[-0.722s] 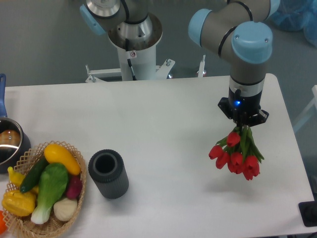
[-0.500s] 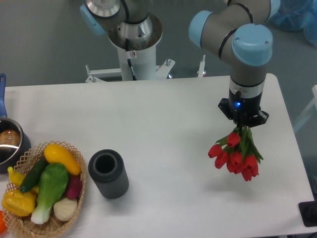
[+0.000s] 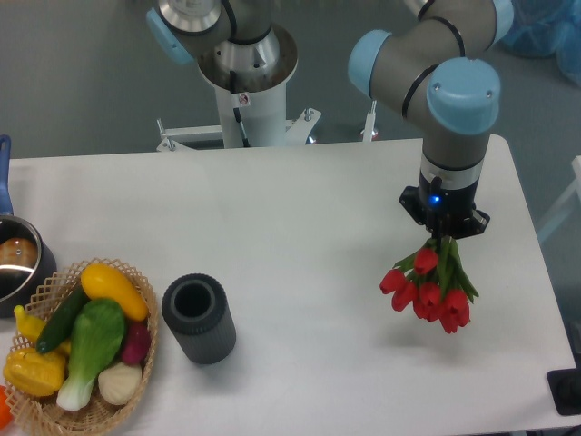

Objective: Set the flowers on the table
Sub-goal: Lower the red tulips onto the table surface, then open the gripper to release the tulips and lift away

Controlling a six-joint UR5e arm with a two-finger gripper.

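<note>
The flowers point(image 3: 428, 289), a small bunch of red tulips with green stems, hang head-down over the right part of the white table point(image 3: 300, 227). My gripper point(image 3: 445, 235) is shut on the stems from above. The blooms hang a little above the tabletop and cast a faint shadow on it below them. The fingertips are mostly hidden by the gripper body and the stems.
A dark grey cylindrical vase point(image 3: 198, 318) stands at the front left. A wicker basket point(image 3: 136, 363) with toy vegetables sits at the left front corner. A metal pot point(image 3: 16, 263) is at the left edge. The robot base point(image 3: 243, 68) stands behind the table.
The gripper and the flowers have shifted slightly to the left and a little lower. Nothing else has moved.
</note>
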